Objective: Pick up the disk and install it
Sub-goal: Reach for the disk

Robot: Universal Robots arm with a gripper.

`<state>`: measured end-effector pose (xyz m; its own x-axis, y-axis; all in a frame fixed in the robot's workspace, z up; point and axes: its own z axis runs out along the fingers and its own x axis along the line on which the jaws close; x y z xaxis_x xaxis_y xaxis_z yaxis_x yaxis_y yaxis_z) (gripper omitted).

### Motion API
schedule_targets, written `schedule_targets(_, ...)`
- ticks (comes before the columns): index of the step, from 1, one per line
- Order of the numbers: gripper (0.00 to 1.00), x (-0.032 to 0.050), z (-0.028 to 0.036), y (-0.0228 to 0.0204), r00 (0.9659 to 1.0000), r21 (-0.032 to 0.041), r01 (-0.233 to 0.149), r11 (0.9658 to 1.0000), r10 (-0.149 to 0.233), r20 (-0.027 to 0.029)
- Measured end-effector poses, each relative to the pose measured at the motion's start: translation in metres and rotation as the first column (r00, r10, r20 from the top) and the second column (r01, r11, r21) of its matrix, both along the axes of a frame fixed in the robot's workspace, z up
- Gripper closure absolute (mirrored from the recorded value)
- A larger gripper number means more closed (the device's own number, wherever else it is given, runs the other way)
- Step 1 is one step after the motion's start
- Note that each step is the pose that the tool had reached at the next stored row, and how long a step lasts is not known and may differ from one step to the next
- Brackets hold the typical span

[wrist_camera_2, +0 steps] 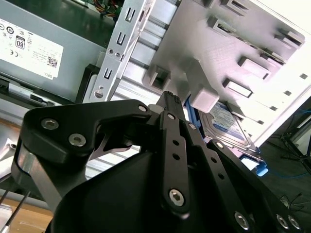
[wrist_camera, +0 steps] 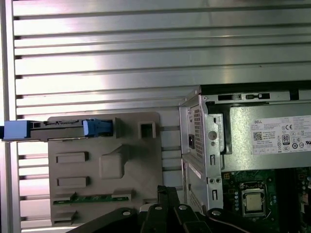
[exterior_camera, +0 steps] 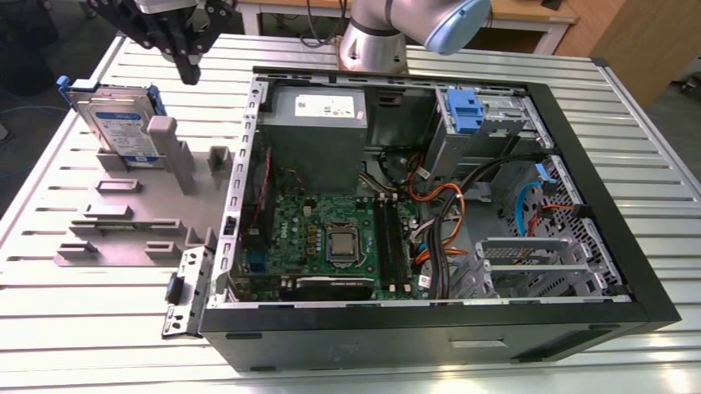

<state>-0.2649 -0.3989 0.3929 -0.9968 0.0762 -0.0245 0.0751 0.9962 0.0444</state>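
One disk stands on edge in the grey holder on the slatted table, to the exterior view's left of the open computer case. We see our gripper hanging to the right of the disk, near it but apart, clenched on nothing.
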Motion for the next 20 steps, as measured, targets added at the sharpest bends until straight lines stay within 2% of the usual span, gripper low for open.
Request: schedule_targets(20,0.89,-0.0046,0.0000,0.0000,1.0000,0.0000,0.000,1.0000,0.000,0.0000)
